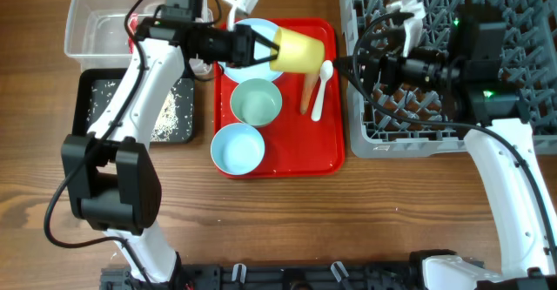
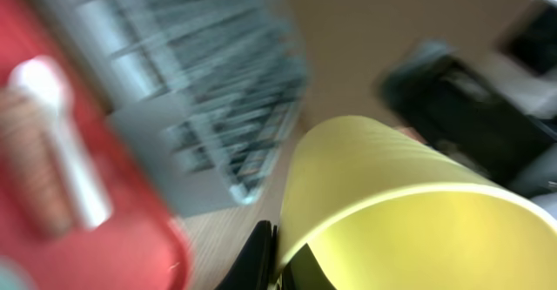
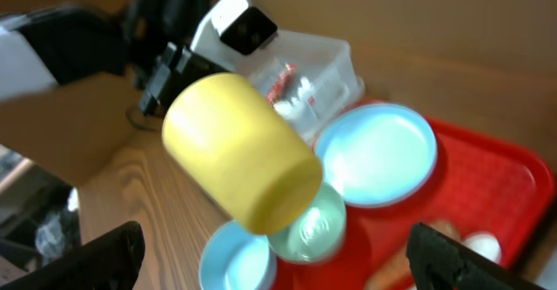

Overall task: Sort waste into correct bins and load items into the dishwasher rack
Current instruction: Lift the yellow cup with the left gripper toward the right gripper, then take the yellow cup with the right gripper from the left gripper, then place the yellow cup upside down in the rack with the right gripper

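Far left on the tabletop point(image 1: 348, 220): clear tub point(image 1: 100, 24), with the red wrapper point(image 3: 280, 83) and white tissue point(image 3: 305, 94) inside, seen from the right wrist view. Black tray point(image 1: 91, 107) sits just below the tub, rice grains point(image 1: 165, 111) scattered in it. Left gripper point(image 1: 265, 46) is clamped on the rim of the yellow cup point(image 1: 303, 50). The cup is on its side in the air over the top of the red tray point(image 1: 296, 151), base pointing right toward the rack. Light-blue plate point(image 1: 254, 30) is on the red tray under the left gripper, partly hidden. Below it is the pale green bowl point(image 1: 256, 101), then the light-blue bowl point(image 1: 238, 148), close together, both upright. Right part of the red tray: carrot point(image 1: 308, 94) and white spoon point(image 1: 320, 88) lie side by side, just under the cup. Right gripper point(image 1: 370, 64) has its fingers spread apart with nothing between them. It sits over the left edge of the dishwasher rack point(image 1: 522, 11), facing the cup. None of the dishes are in the rack from what shows.
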### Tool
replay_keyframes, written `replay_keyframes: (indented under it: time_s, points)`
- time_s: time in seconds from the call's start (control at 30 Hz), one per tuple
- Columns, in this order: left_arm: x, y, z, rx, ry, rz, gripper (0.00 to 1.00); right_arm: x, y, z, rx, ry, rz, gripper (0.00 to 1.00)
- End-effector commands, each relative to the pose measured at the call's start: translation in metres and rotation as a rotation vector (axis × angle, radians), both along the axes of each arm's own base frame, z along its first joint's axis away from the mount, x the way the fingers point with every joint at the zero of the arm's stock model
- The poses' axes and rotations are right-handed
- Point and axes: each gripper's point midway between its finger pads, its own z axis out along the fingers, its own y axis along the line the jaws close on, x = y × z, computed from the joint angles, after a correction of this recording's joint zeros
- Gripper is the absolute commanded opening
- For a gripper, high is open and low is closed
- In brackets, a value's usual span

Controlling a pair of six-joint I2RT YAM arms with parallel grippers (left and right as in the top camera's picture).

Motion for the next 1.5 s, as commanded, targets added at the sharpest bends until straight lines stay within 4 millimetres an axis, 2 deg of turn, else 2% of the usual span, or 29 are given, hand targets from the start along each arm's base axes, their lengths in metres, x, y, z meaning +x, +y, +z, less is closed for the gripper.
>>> replay_keyframes:
  time_s: [0.0, 0.1, 0.23, 0.33, 0.6, 0.73, 0.77, 0.83, 0.9, 1.1, 1.2, 1.23, 1.3, 1.33, 1.4, 1.43, 1.47]
  points:
    - [-0.027, -0.002, 0.062, -0.279, -0.048, -0.175, 0.04, -0.005, 0.026, 0.019, 0.114, -0.020, 0.136, 0.97]
    - [-0.027, -0.002, 0.062, -0.279, -0.038, -0.176, 0.04, -0.003, 0.045, 0.021, 0.148, -0.047, 0.204, 0.97]
    - [-0.027, -0.002, 0.062, -0.278, -0.032, -0.175, 0.04, -0.002, 0.065, 0.009, 0.165, -0.022, 0.268, 0.96]
    - [-0.027, -0.003, 0.062, -0.278, -0.032, -0.176, 0.04, -0.005, 0.078, 0.008, 0.185, -0.019, 0.315, 0.85]
    - [-0.027, -0.003, 0.062, -0.278, -0.031, -0.176, 0.04, -0.006, 0.080, 0.009, 0.192, -0.011, 0.318, 0.55]
    - [-0.027, -0.003, 0.062, -0.278, -0.031, -0.176, 0.27, -0.005, 0.080, 0.009, 0.193, -0.004, 0.312, 0.54]
    - [-0.027, -0.003, 0.062, -0.278, -0.031, -0.176, 0.35, -0.004, 0.080, 0.008, 0.191, -0.005, 0.307, 0.54]
    - [-0.026, -0.003, 0.060, -0.270, -0.032, -0.170, 0.39, 0.002, 0.077, 0.005, 0.177, 0.006, 0.269, 0.54]
    - [-0.023, -0.003, 0.056, -0.243, -0.034, -0.151, 0.42, 0.012, 0.064, -0.003, 0.158, 0.033, 0.202, 0.54]
    - [-0.008, -0.003, 0.037, -0.129, -0.055, -0.068, 0.52, 0.042, -0.025, -0.027, 0.144, 0.163, -0.049, 0.54]
    - [-0.002, -0.002, 0.029, -0.081, -0.063, -0.034, 0.53, 0.047, -0.056, -0.038, 0.129, 0.213, -0.151, 0.54]
    - [0.001, -0.002, 0.025, -0.062, -0.065, -0.021, 0.52, 0.049, -0.070, -0.049, 0.096, 0.267, -0.233, 0.54]
    - [0.009, 0.002, 0.012, 0.016, -0.061, 0.033, 0.53, 0.044, -0.096, -0.073, -0.021, 0.411, -0.419, 0.54]
    - [0.013, 0.005, 0.003, 0.067, -0.052, 0.065, 0.53, 0.037, -0.109, -0.078, -0.093, 0.475, -0.495, 0.54]
    - [0.021, 0.018, -0.025, 0.228, -0.015, 0.157, 0.53, 0.025, -0.126, -0.075, -0.187, 0.545, -0.584, 0.54]
    - [0.026, 0.032, -0.045, 0.351, 0.006, 0.220, 0.53, 0.010, -0.145, -0.069, -0.300, 0.597, -0.679, 0.57]
    - [0.027, 0.040, -0.055, 0.421, 0.020, 0.253, 0.53, 0.004, -0.151, -0.066, -0.343, 0.612, -0.710, 0.58]
